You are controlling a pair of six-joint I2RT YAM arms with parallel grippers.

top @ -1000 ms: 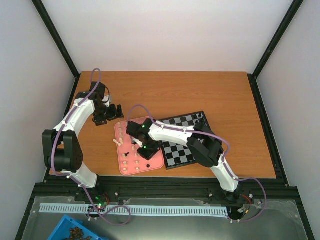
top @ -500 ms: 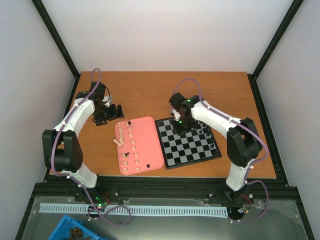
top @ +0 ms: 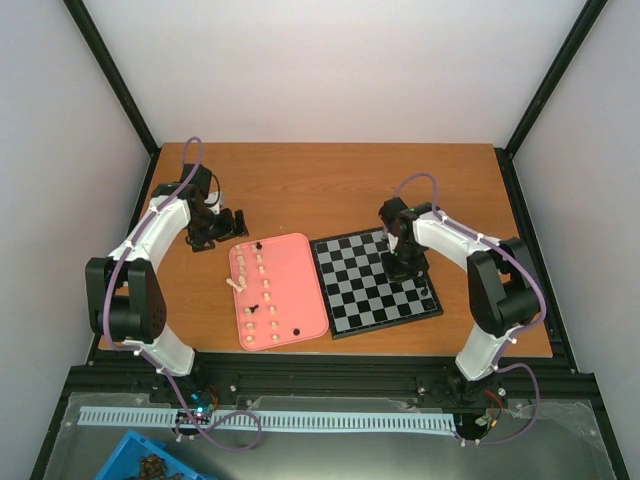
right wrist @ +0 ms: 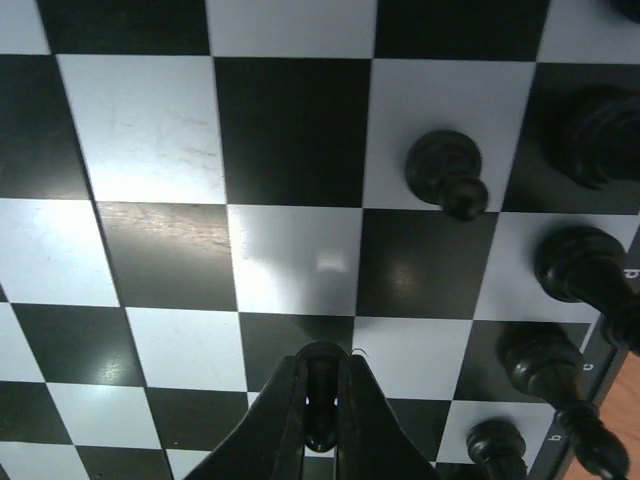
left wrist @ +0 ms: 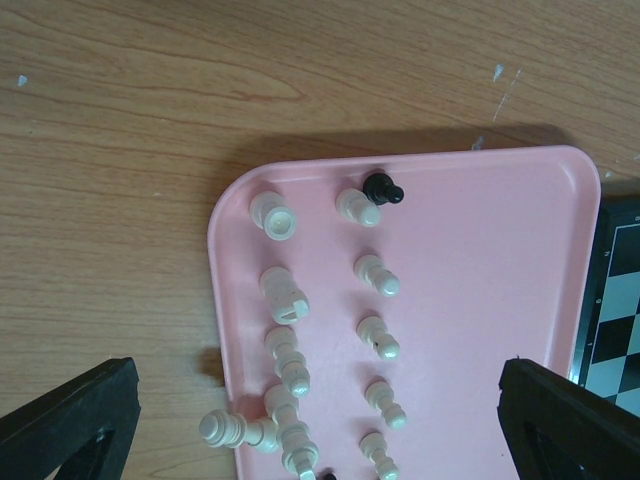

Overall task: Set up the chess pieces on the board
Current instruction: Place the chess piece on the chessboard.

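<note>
Chess pieces (left wrist: pixel 375 275) mostly sit on pink tray (left wrist: pixel 480 260), centre-left of top view; a few black ones stand along board (top: pixel 375 285) right edge. Right fingers (right wrist: pixel 285 425) clamp black piece (right wrist: pixel 322 365) over board. Left fingers (left wrist: pixel 70 420) wide open above tray. Early stage, I'd say.

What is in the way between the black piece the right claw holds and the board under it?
Nothing I can see. The right claw pinches the black piece above the board, and the squares under it are bare. Other black pieces stand off to the side.
</note>
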